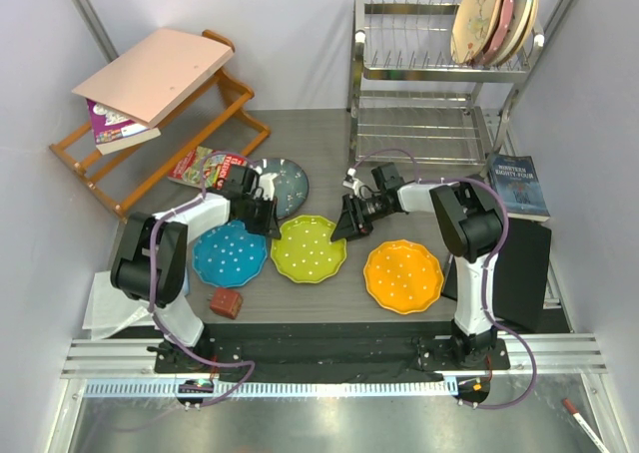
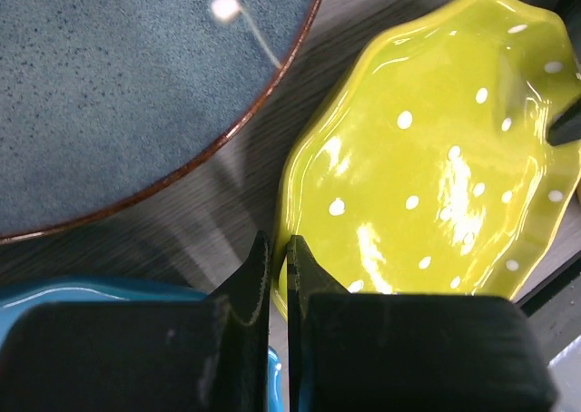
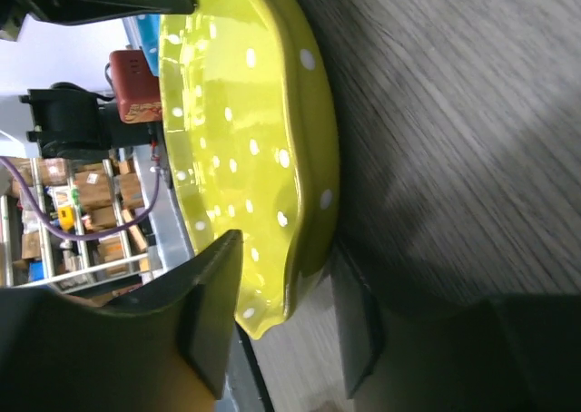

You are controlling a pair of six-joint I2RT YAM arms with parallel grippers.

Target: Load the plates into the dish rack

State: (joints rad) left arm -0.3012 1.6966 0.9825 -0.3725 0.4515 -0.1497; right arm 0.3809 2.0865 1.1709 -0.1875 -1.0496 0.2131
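Note:
The lime green plate (image 1: pixel 308 249) lies mid-table between the blue plate (image 1: pixel 229 254) and the orange plate (image 1: pixel 402 275). The dark speckled plate (image 1: pixel 284 182) lies behind them. My left gripper (image 1: pixel 268 217) is shut on the green plate's left rim; in the left wrist view (image 2: pixel 279 245) the rim (image 2: pixel 436 158) runs into the thin gap between the fingers. My right gripper (image 1: pixel 342 228) is open at the plate's right rim. In the right wrist view (image 3: pixel 283 249) one finger is over the plate's inside (image 3: pixel 236 131), the other outside it, neither touching. The chrome dish rack (image 1: pixel 429 74) stands at the back right.
Cream, pink and pale blue plates (image 1: pixel 494 14) stand in the rack's top tier. A slanted wooden shelf (image 1: pixel 150 134) with a book stands at the back left, with a magazine (image 1: pixel 200 164) in front of it. A book (image 1: pixel 516 186) and a black box (image 1: pixel 524 263) are at the right. A small red-brown block (image 1: pixel 226 302) lies near the left arm.

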